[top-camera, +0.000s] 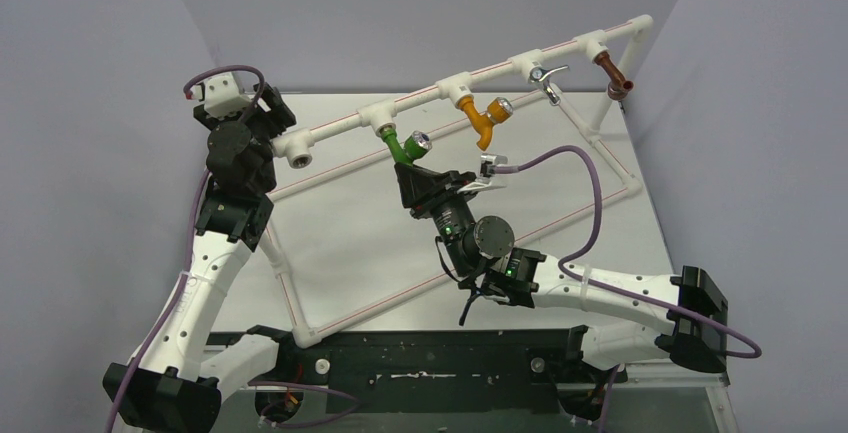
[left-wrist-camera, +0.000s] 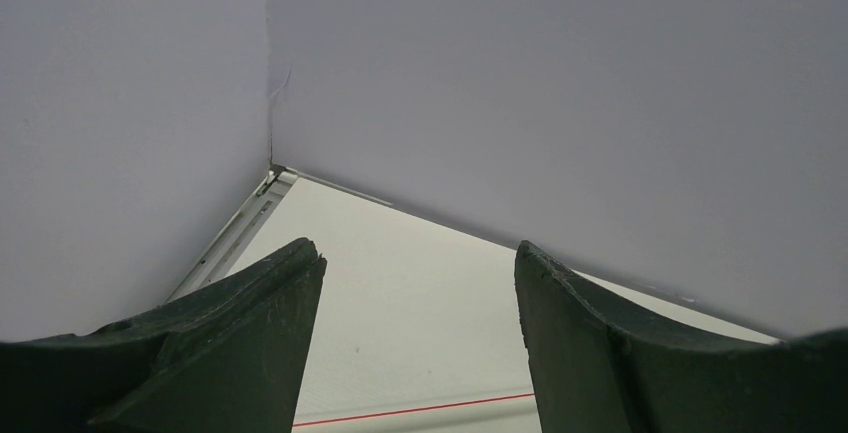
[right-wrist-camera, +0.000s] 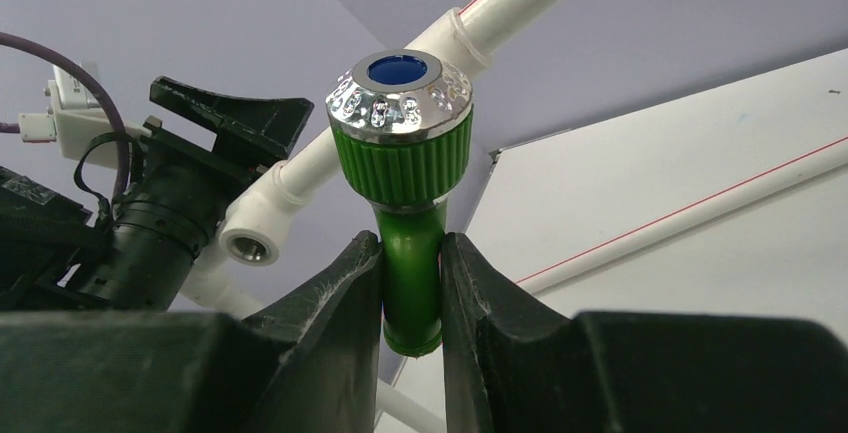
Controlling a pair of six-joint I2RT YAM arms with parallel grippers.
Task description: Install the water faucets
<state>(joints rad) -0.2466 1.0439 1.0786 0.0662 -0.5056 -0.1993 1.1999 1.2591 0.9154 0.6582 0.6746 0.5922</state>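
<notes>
- Grey walls surround a white table [top-camera: 340, 243] bearing a white pipe [top-camera: 335, 132] frame.
- Green faucet [right-wrist-camera: 410, 203] hangs under the pipe's second fitting from its left end, between the open end fitting [top-camera: 298, 160] and an orange tap [top-camera: 483, 118], its silver knob facing the right wrist camera.
- Right gripper [right-wrist-camera: 410, 243] is clamped on the faucet's green body, just below the knob.
- Left gripper [left-wrist-camera: 418, 250] sits by the pipe's left end, jaws partly apart and empty.

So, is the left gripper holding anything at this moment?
No, the left gripper stands open with nothing between its jaws.
</notes>
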